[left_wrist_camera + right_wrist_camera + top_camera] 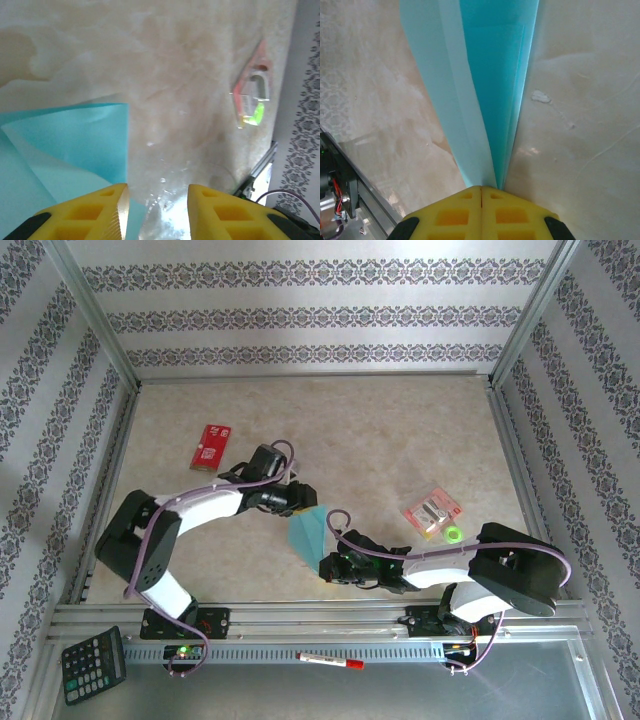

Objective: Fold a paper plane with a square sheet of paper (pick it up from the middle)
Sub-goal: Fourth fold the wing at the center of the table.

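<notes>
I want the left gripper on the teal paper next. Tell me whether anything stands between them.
Nothing visible does. The left gripper is open at the edge of the teal paper. The right gripper is shut on its other end, and the pink packet lies aside.

paper (308, 532) between left tool (303, 502) and right tool (325, 566), packet (211, 446) behind-right, calculator (93, 668) apparently on front ledge (420, 692)

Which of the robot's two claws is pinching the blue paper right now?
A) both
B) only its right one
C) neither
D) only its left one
B: the right gripper has its yellow fingers shut together, with the teal paper coming out from between them. The left gripper has its fingers apart, with bare table showing in the gap.
</notes>
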Controlling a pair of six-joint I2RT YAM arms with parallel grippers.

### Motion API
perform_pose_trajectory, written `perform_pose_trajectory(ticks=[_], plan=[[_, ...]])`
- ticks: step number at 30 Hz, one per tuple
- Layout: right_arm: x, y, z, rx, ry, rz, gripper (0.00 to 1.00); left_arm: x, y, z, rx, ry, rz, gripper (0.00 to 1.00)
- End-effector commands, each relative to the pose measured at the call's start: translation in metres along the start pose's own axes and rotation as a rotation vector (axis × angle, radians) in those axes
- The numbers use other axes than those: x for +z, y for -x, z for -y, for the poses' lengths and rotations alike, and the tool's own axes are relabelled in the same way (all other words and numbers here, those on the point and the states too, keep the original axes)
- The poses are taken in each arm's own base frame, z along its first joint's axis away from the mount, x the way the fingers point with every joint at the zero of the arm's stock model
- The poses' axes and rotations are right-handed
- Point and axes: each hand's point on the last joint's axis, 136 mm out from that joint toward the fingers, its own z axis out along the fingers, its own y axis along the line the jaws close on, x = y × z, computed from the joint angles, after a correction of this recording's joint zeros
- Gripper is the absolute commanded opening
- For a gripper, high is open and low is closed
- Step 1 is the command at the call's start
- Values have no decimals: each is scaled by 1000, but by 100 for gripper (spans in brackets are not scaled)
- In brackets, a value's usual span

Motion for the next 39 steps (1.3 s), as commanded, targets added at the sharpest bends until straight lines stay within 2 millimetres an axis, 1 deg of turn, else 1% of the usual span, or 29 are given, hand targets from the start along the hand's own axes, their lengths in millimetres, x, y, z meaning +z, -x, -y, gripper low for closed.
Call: perform_pose_trajectory(ticks=[1, 3, 6, 10, 12, 14, 20, 25, 31, 34, 39], plan=[[-4, -42, 87, 86, -292, -149, 0, -16, -14, -11, -52, 27, 3, 34], [-4, -43, 90, 93, -298, -161, 0, -22, -25, -12, -57, 26, 0, 30], [-5, -46, 94, 100, -306, -179, 0, -26, -46, -16, -66, 30, -25, 20], [-5, -46, 96, 97, -312, -187, 0, -16, -71, -19, -68, 30, -101, 4], [-5, -46, 96, 93, -315, -187, 0, -10, -79, -16, -59, 23, -127, 0], [-5, -45, 96, 92, -318, -189, 0, -2, -86, -13, -49, 15, -146, 0], [-7, -44, 97, 89, -324, -185, 0, 18, -103, -20, -64, 31, -189, 0], [-8, -44, 97, 86, -330, -186, 0, 29, -112, -26, -73, 39, -212, 0], [-7, -43, 95, 80, -330, -189, 0, 37, -122, -27, -79, 37, -232, 0], [-7, -43, 96, 80, -334, -191, 0, 41, -123, -28, -76, 35, -231, 0], [-9, -45, 98, 84, -346, -195, 0, 46, -122, -37, -70, 58, -234, 0]])
